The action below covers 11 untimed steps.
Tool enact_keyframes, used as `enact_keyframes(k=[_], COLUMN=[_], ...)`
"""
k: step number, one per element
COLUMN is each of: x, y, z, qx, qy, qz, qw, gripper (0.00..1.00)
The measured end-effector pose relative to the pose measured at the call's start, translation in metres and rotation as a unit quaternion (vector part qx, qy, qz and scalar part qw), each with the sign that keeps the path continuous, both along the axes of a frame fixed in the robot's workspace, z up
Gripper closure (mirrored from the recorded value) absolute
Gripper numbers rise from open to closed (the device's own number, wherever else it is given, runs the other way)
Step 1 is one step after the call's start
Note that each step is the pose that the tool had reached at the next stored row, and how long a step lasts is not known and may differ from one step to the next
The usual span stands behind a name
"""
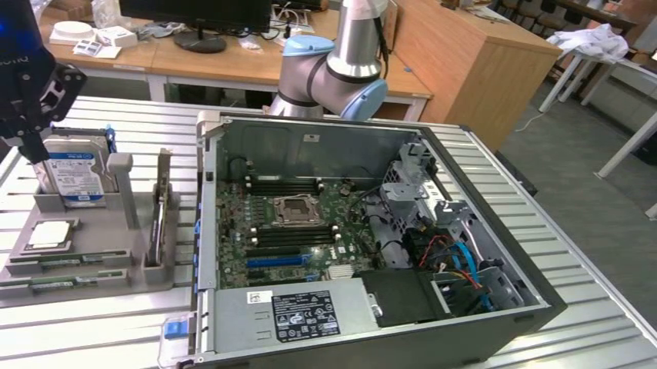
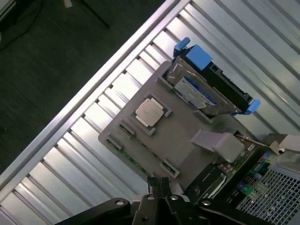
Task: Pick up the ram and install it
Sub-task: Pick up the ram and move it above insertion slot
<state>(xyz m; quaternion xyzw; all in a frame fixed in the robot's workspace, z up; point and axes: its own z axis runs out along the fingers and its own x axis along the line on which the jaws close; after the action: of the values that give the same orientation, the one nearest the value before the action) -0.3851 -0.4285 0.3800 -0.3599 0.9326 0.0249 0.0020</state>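
Observation:
Two green ram sticks point(image 1: 64, 264) stand on edge in slots along the front of a grey holder tray point(image 1: 103, 254) to the exterior view's left of the open computer case point(image 1: 359, 231). In the wrist view two ram sticks show in raised holders near the edge of the tray point(image 2: 187, 154). My gripper point(image 1: 36, 150) hangs above the tray's front part, near the ram sticks. Its fingers point(image 2: 157, 185) are pressed together with nothing between them. Black empty memory slots point(image 1: 288, 187) flank the processor socket point(image 1: 295, 207) on the motherboard.
The tray also holds a processor chip point(image 1: 49, 234), an upright grey post point(image 1: 121, 184) and an upright card point(image 1: 159, 223). The arm's base point(image 1: 334, 77) stands behind the case. Everything rests on a slatted metal table point(image 1: 92, 323), with desks beyond.

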Motion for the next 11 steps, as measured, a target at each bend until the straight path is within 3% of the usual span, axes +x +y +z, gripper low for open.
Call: enact_keyframes(k=[6,11], x=[0.0000,0.0000], y=[0.0000,0.0000], z=[-0.0006,-0.0012], qx=[0.0000,0.0000], qy=[0.0000,0.0000], qz=[0.055,0.100], qw=[0.9985,0.9949], gripper=[0.89,0.89])
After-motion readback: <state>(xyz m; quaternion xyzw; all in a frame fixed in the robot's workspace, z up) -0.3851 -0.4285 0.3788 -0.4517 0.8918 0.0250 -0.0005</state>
